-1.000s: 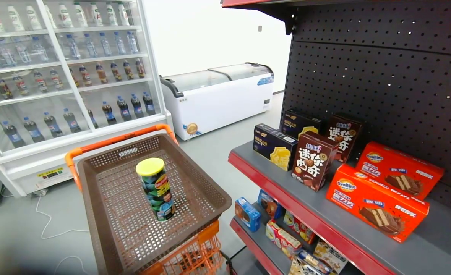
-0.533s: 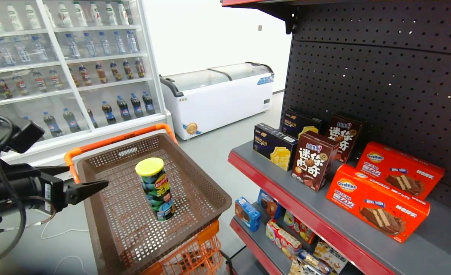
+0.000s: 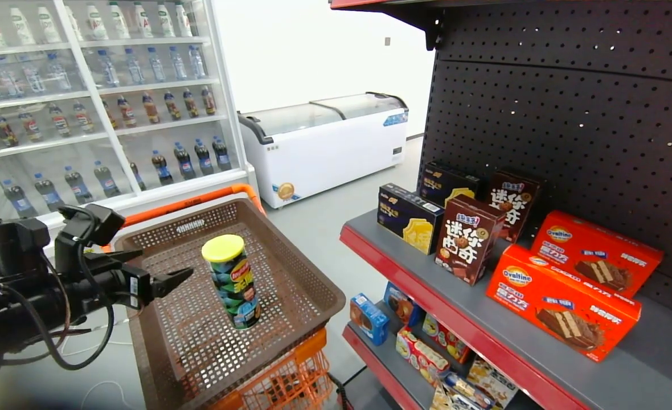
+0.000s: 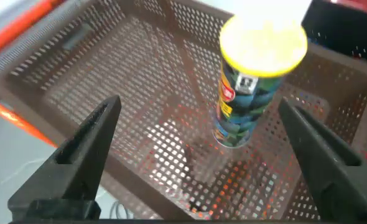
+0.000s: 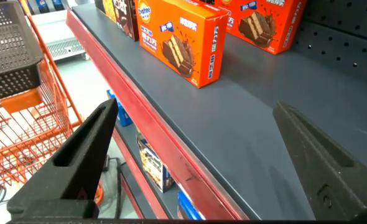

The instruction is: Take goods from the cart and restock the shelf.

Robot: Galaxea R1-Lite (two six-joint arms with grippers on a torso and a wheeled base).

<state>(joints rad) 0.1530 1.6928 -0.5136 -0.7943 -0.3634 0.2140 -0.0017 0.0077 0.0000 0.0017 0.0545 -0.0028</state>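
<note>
One can (image 3: 231, 282) with a yellow lid was seen standing upright in the brown basket (image 3: 304, 262) set on top of the orange cart (image 3: 165, 212). It was placed near the middle of the basket floor, apart from the walls.

The left gripper (image 3: 168, 265) was held over the basket's left rim, just beside the can but not touching it. Its jaws were spread wide. From the left wrist, the can (image 4: 249, 93) was seen ahead of the two parted fingers (image 4: 87, 149), over the perforated basket (image 4: 127, 68).

The right gripper (image 5: 193, 112) was held above the front of the grey shelf (image 5: 246, 143), near its red edge, with its jaws likewise released and wide apart. An orange box (image 5: 183, 40) was seen beyond it.

On the shelf (image 3: 421, 265), two orange boxes (image 3: 564, 302), two brown boxes (image 3: 467, 239) and two dark boxes (image 3: 409, 218) were lined up. Assorted packets (image 3: 421, 356) were kept on the level below. A drinks cooler (image 3: 85, 114) and a chest freezer (image 3: 324, 142) were seen behind the cart.
</note>
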